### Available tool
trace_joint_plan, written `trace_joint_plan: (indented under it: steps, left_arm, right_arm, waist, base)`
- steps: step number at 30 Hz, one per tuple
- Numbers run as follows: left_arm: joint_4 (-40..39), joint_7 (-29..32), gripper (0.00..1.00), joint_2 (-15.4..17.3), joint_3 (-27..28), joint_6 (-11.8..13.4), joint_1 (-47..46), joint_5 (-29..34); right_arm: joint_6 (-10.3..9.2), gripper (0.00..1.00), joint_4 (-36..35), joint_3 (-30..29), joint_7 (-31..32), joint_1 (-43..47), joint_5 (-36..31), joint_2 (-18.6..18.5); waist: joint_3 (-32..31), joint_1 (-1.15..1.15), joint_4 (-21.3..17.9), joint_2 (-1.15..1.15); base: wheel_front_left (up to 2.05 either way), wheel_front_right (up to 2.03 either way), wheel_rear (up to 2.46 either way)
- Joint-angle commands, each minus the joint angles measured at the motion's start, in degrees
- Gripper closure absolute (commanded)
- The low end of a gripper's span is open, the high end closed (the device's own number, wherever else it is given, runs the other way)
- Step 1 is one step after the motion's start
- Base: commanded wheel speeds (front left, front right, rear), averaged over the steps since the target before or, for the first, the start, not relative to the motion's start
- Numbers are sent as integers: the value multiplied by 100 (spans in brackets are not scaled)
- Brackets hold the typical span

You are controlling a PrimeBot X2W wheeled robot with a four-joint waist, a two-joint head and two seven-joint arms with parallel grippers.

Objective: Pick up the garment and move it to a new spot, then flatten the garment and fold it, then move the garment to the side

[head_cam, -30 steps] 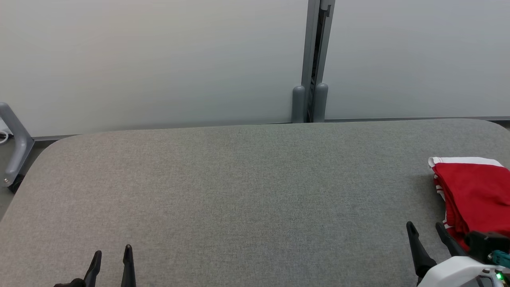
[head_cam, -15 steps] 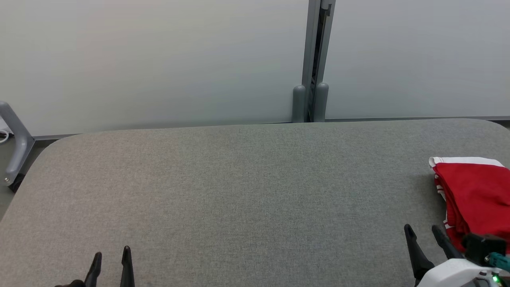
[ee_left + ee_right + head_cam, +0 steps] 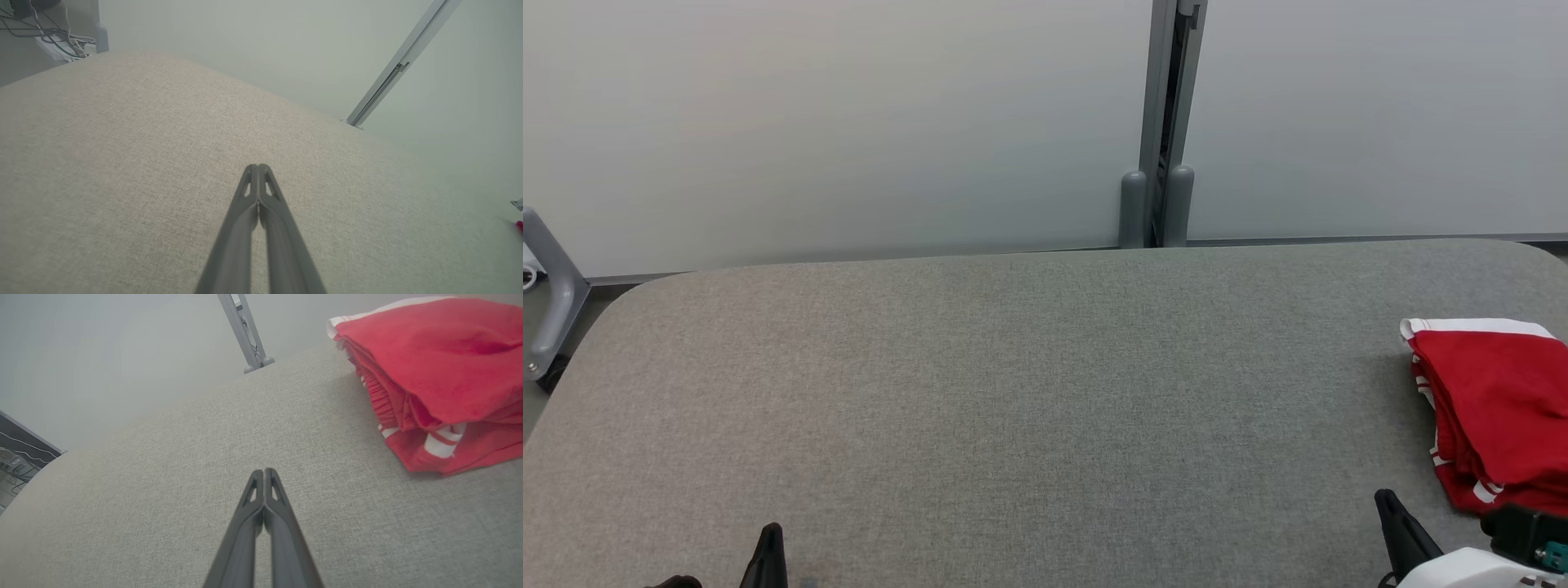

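One folded red garment (image 3: 1494, 408) with white stripes is seen at the right edge of the table (image 3: 1013, 392). Two grippers are counted: the left gripper (image 3: 258, 168) and the right gripper (image 3: 264, 471), each closed fully with nothing held. The right one is near the garment but apart from it. The table is covered in grey fabric and backed by two pale wall panels (image 3: 849, 122) joined by a grey post (image 3: 1164, 122). A second ago both grippers were spread open; the garment is unmoved.
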Motion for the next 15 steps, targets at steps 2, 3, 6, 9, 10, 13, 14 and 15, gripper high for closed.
trace_joint_plan:
  steps: [2,3,6,9,10,13,14,15]
  left_arm:
    - [-35,81,100,15,86,-93,-288,-361]
    - [-26,104,100,6,97,-112,-318,-442]
    - [-1,170,100,-18,128,-166,-402,-680]
    - [15,214,100,-33,149,-200,-458,-835]
    - [23,235,100,-41,160,-219,-484,-909]
    - [47,298,100,-63,188,-268,-563,-1132]
    - [55,318,100,-70,198,-286,-588,-1203]
    - [63,340,100,-76,207,-299,-613,-1274]
  right_arm:
    - [0,100,-90,-72,-14,-200,438,-47]
    - [0,100,-89,-81,-15,-211,535,-49]
    - [0,100,-85,-106,-17,-244,818,-53]
    - [0,100,-81,-124,-17,-267,999,-56]
    - [0,100,-79,-133,-17,-280,1089,-57]
    - [1,100,-71,-161,-16,-316,1350,-61]
    - [1,100,-69,-170,-15,-326,1435,-63]
    - [1,100,-66,-180,-14,-337,1520,-64]
  waist:
    - [10,0,-7,0]
    - [13,0,-10,0]
    - [22,0,-17,0]
    - [28,0,-21,0]
    - [31,0,-23,0]
    - [39,0,-30,0]
    - [42,0,-33,0]
    - [45,0,-35,0]
  base:
    - [0,0,0]
    - [0,0,0]
    - [0,0,0]
    - [0,0,0]
    - [0,0,0]
    - [0,0,0]
    - [0,0,0]
    - [0,0,0]
